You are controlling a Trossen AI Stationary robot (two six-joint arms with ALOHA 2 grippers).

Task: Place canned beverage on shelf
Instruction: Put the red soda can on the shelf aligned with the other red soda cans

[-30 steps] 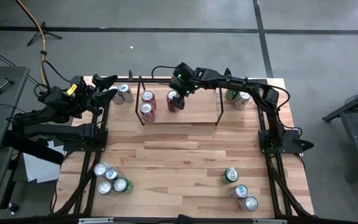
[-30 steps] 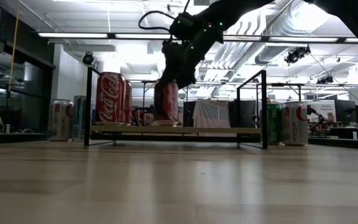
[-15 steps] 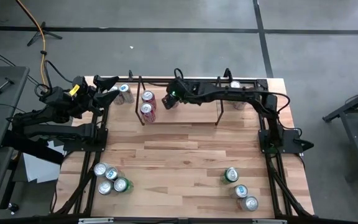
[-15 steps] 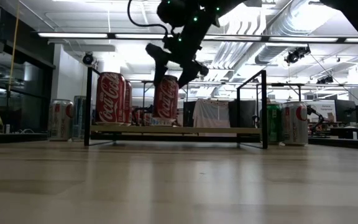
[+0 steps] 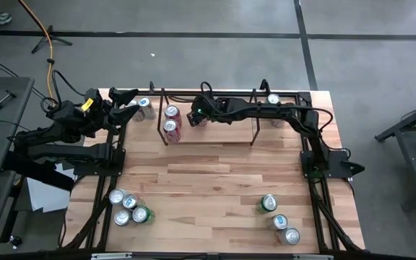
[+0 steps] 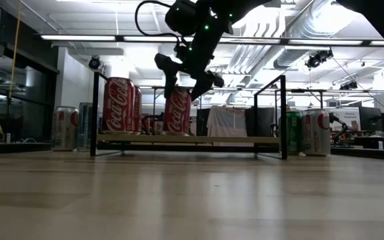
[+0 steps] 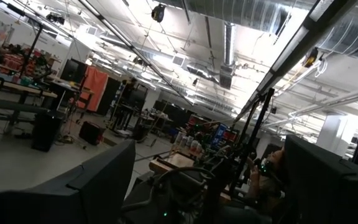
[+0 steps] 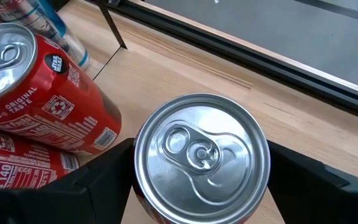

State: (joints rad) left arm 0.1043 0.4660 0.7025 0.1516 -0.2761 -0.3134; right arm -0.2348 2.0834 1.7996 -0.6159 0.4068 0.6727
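Low view gives you the clearest reading: the right pincer [image 6: 184,79] hangs just above a red can [image 6: 177,111] that stands upright on the wood base of the shelf [image 6: 189,139], and its two fingers are spread to either side of the can top without touching it, so the can is released and carries its own weight. It stands beside two other red cans [image 6: 120,105] at the left part of the shelf, near them but with a gap, probably so that the row fills from one end and the rest of the base stays free for more cans. In the right wrist view you look straight down on the silver lid [image 8: 201,157], with one dark finger [image 8: 95,180] on each side, very close to the rim; this says the pincer is centred over the can and can rise without pushing it. In the high view the right arm [image 5: 266,112] reaches across the far edge of the bench [image 5: 215,180] to the shelf. The left pincer [image 5: 125,101] waits at the far left corner, open and holding nothing, away from the work. More cans [image 5: 127,207] stand on the near side of the bench. I judge this placement finished.
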